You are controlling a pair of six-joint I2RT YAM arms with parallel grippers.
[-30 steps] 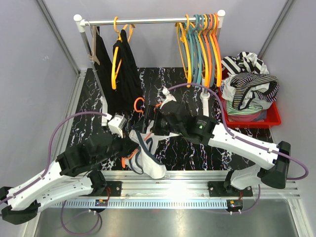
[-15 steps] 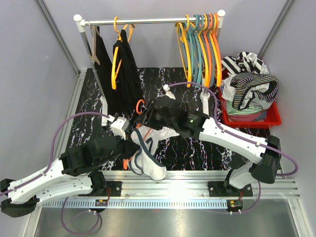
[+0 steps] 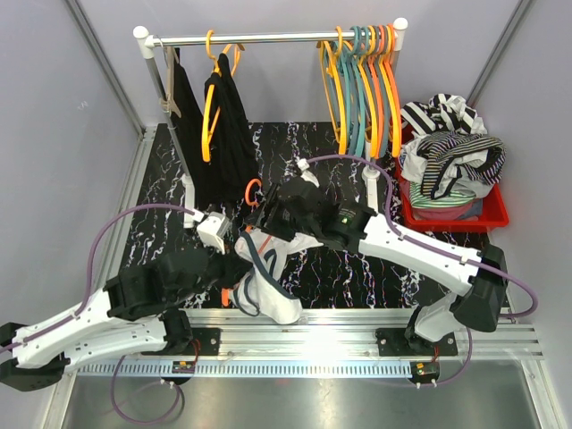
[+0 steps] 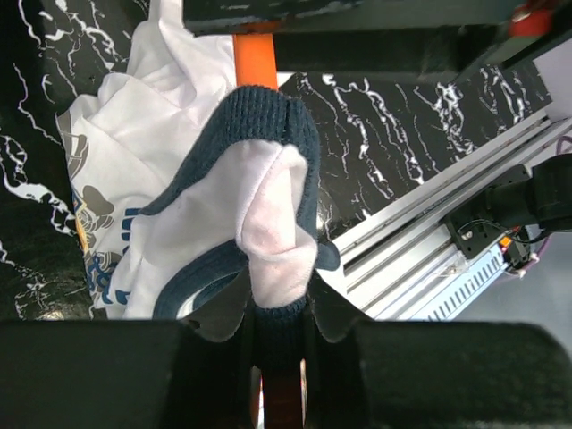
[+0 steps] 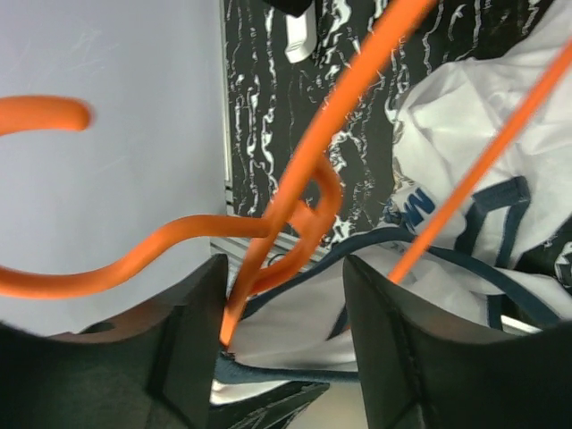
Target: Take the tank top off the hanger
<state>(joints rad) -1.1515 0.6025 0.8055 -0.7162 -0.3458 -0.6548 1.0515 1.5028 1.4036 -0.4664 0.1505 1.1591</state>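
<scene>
- The step in hand, as I judge it, is to free one shoulder strap (image 4: 268, 107) of the tank top (image 3: 273, 299) from the orange hanger (image 5: 366, 89).
- The left gripper (image 4: 277, 357) has its fingers pressed together on the navy ribbed strap. An orange piece of the hanger shows in the same narrow gap, so the wire may be pinched together with the cloth.
- The right gripper (image 5: 286, 357) has its fingers spread. The neck of the hanger passes between them, close to one finger, and I see no clamping on it.
- To do the step well, the right gripper should first close on the neck, so that the hanger cannot follow the cloth.
- The left gripper should hold only the strap, not the wire. Then it can draw the strap outward along the hanger arm and over its end, without pulling straight against the bar.
- If both are pinched together, the pull will probably drag the whole hanger.
- The tank top is held up bunched above the black marble table (image 3: 340, 143), near its front edge, between the two arms. One white fold reaches toward the metal rail.
- In the left wrist view the strap loops over the orange bar just beyond the fingertips, and the white body spreads to the left.
- In the right wrist view the garment lies past the fingers, to the right of the hanger neck.
</scene>
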